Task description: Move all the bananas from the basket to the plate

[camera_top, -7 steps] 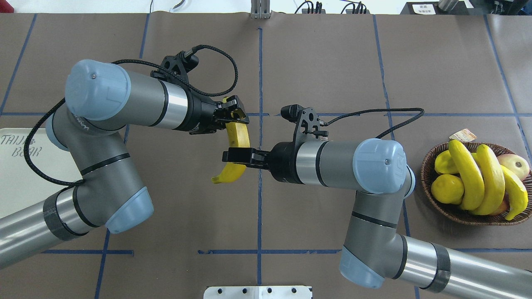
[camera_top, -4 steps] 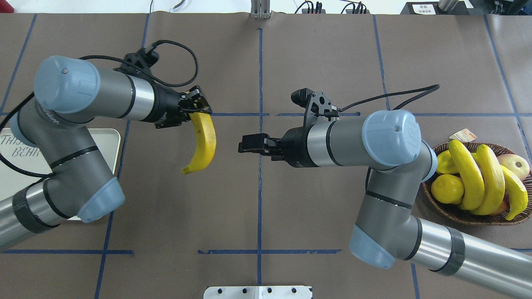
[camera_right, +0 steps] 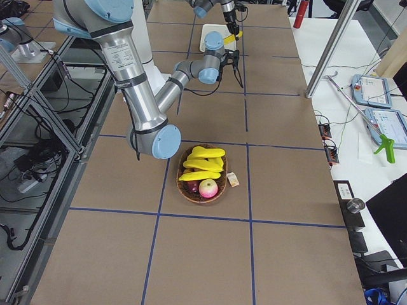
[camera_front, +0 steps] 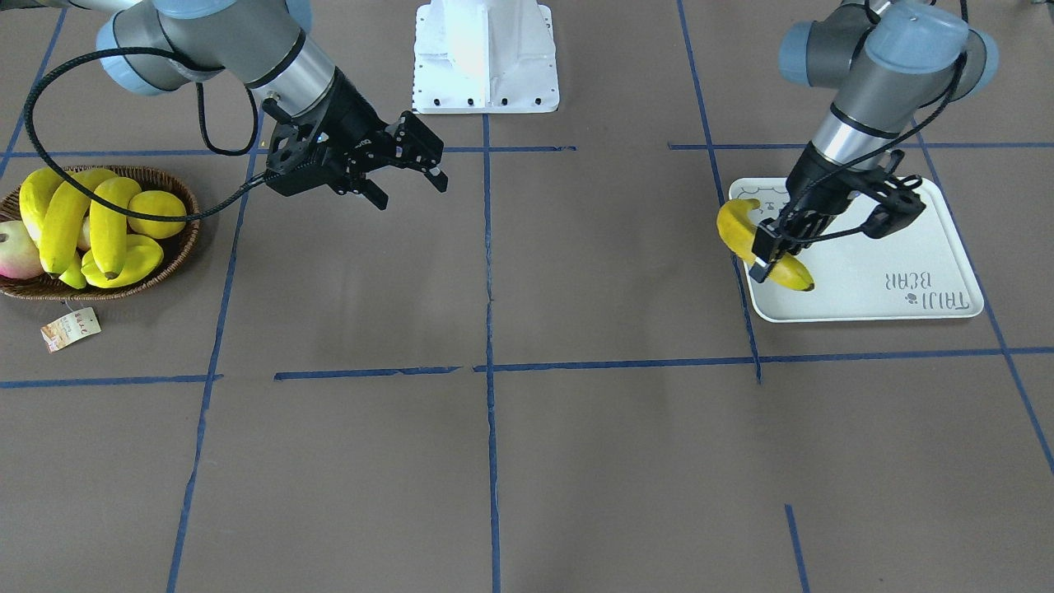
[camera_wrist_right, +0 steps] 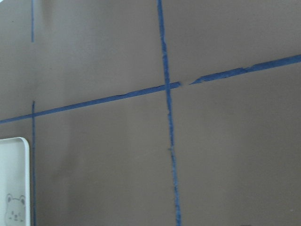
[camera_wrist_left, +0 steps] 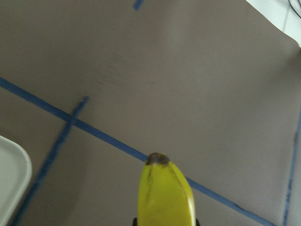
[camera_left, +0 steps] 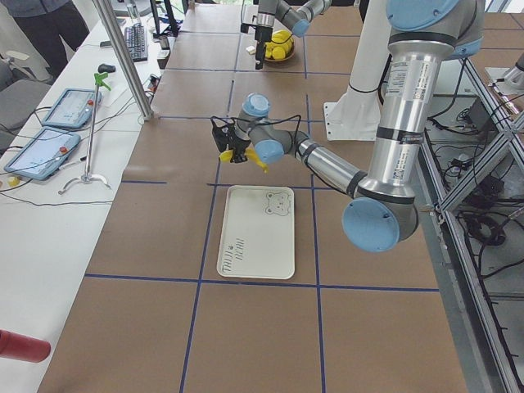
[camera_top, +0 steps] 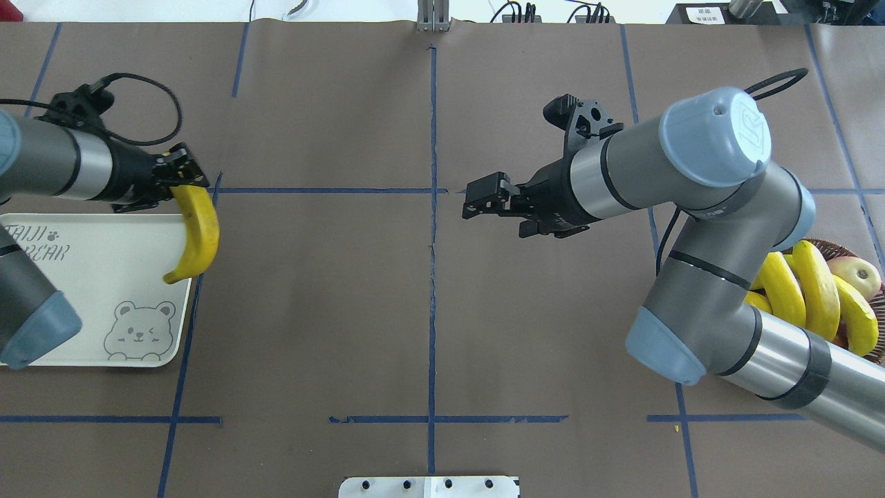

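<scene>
Banana (camera_top: 197,232), curved, smooth, pinched by left fingers (camera_top: 180,166) at plate (camera_top: 90,277) edge; right fingers (camera_top: 484,190) spread.

Left arm: positioned at the bench's left end, wrist directed toward the bench's middle. The left end effector (camera_top: 183,181) is clamped on the middle of a banana (camera_top: 197,232), and both ends of the fruit stick out free of the fingers.

Right arm: elbow folded, wrist directed toward the left end. The right end effector (camera_front: 409,188) is above the bench near its centre, jaws spread, nothing between them.
</scene>
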### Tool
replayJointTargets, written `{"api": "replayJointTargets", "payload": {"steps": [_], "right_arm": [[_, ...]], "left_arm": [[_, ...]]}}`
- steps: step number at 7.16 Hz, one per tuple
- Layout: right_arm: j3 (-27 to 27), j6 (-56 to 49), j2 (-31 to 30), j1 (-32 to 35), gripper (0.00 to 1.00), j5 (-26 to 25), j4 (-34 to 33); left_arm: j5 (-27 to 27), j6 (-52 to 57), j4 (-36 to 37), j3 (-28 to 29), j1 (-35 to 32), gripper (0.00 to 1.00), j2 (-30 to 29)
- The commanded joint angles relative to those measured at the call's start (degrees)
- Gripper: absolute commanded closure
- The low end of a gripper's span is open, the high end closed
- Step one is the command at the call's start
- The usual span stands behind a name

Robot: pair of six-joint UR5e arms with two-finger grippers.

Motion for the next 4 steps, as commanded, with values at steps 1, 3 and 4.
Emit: {"api": "replayJointTargets", "payload": {"steps": [1,3,4], "right_arm": [[5.8,-12.8,-2.1,2.1,0.00,0.6,-17.8],[11.0,-26.7,-4.3,4.9,0.00,0.6,-31.5],[11.1,-31.8,-4.5,6.6,0.00,0.6,-35.4]], "left_arm": [[-0.2,3.0,1.4,4.3,-4.0,1.00,5.6],[-4.7,14.3,-0.2,13.0,-10.4,1.00,7.2],[-9.9,23.2,-0.2,17.9,-15.7,0.97,7.2]]}}
